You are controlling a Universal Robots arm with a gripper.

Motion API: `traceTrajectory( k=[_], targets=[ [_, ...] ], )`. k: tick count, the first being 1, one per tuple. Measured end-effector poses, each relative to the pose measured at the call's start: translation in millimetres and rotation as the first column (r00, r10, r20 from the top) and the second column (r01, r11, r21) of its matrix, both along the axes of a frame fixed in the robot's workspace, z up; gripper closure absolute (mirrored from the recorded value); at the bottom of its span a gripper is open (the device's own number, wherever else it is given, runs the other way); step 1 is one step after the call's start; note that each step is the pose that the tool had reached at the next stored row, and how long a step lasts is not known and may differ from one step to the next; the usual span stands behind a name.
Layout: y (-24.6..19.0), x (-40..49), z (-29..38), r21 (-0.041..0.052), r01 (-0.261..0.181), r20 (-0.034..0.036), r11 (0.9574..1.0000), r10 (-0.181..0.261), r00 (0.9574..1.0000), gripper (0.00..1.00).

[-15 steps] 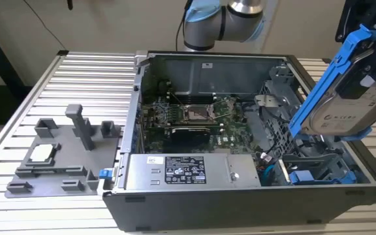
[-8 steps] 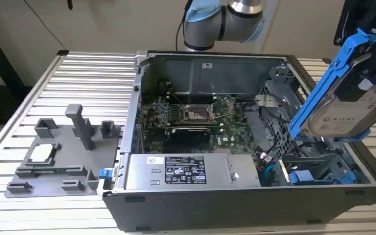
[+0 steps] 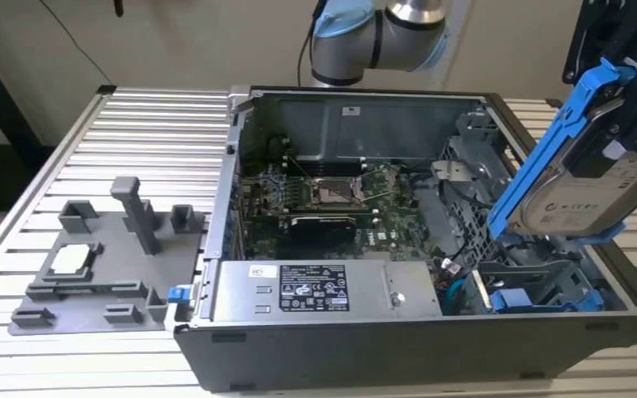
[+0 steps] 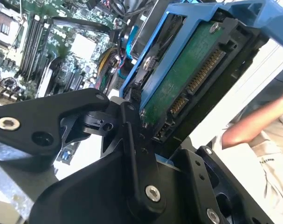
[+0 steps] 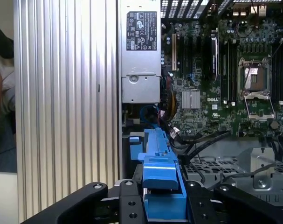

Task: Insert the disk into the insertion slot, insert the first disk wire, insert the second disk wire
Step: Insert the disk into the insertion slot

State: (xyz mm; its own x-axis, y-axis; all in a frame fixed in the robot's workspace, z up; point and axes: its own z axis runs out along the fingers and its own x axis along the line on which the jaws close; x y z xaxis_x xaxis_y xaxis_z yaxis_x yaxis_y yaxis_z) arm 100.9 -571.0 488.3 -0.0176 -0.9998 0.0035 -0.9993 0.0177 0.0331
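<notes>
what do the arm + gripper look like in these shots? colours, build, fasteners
The arm has rounded silver-grey joint housings with pale blue caps. The gripper is matt black, built from flat linkage plates with rounded ends, pinned together by silver socket-head screws. Its jaws are black as well.

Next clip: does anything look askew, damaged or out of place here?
The disk, clamped in the gripper, hangs steeply tilted over the computer case at the exterior view's right, above the insertion slot rather than in it. A person's arm shows past it in the second wrist view. Nothing looks damaged or spilled.
</notes>
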Motion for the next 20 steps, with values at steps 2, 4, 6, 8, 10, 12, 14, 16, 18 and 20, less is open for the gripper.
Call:
traceTrajectory(
  k=[2,4,6,8,10,12,14,16,18,20],
  targets=[
    [0.0,0.3,-1.2,-0.0001,0.000,0.0000,1.0000,0.000,1.0000,0.67],
    [0.0,0.6,-2.6,-0.0001,0.000,0.0000,1.0000,0.000,1.0000,0.67],
    [0.0,0.9,-3.9,-0.0001,0.000,0.0001,1.0000,0.000,1.0000,0.67],
    [-0.1,1.2,-5.3,0.0000,-0.001,0.0002,1.0000,0.001,1.0000,0.67],
    [-0.1,1.6,-6.7,-0.0001,-0.001,0.0003,1.0000,0.001,1.0000,0.67],
    [-0.1,2.0,-8.3,0.0000,-0.001,0.0003,1.0000,0.001,1.0000,0.67],
    [-0.1,2.7,-9.8,0.0000,-0.001,0.0003,1.0000,0.001,1.0000,0.67],
    [-0.1,3.0,-11.2,-0.0001,-0.001,0.0003,1.0000,0.001,1.0000,0.67],
    [-0.1,3.6,-12.7,0.0000,-0.001,0.0003,1.0000,0.001,1.0000,0.67],
    [-0.2,4.0,-14.2,0.0001,-0.002,0.0003,1.0000,0.002,1.0000,0.67]
  ],
)
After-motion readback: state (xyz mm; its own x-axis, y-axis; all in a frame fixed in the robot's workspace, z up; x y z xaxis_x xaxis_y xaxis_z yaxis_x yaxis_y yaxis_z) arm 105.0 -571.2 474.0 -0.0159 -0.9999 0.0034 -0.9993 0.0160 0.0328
